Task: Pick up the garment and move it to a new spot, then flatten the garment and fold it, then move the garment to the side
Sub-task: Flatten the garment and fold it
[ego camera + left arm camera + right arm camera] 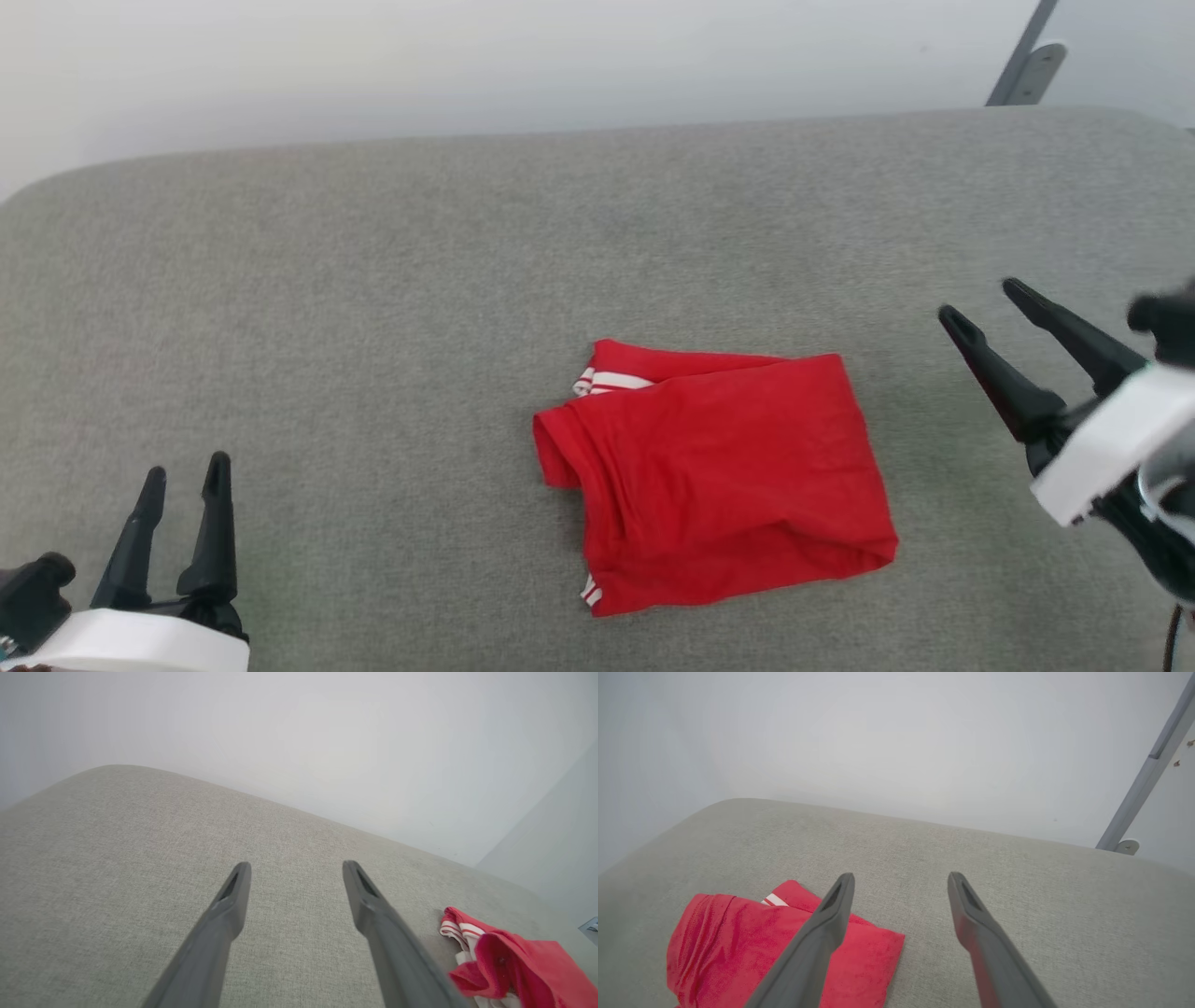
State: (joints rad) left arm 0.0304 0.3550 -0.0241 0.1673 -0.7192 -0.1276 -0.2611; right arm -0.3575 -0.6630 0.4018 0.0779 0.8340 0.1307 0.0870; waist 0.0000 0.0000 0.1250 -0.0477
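Currently the garment (719, 476) lies folded into a rough rectangle on the grey fabric surface (373, 280), a bit right of centre and toward the near edge. Red side is up, with striped trim peeking out at the far left corner and the near left corner. No letters are visible.

The right gripper (982, 302) is off to the garment's right, clear of the cloth, fingers spread wide with nothing between them and pointing up and left. In the right wrist view the gripper (901, 876) shows the same wide gap. The garment (738, 947) sits low left, partly behind the left-hand finger, and I can't tell the height above the fabric.

The left gripper (187, 469) is well apart from the garment at the near left corner, fingers open and empty. In its wrist view the left gripper (296, 865) looks over bare fabric, with the garment (514, 961) at the lower right edge.

A grey metal bar (1027, 65) leans against the pale wall (467, 56) at the far right.
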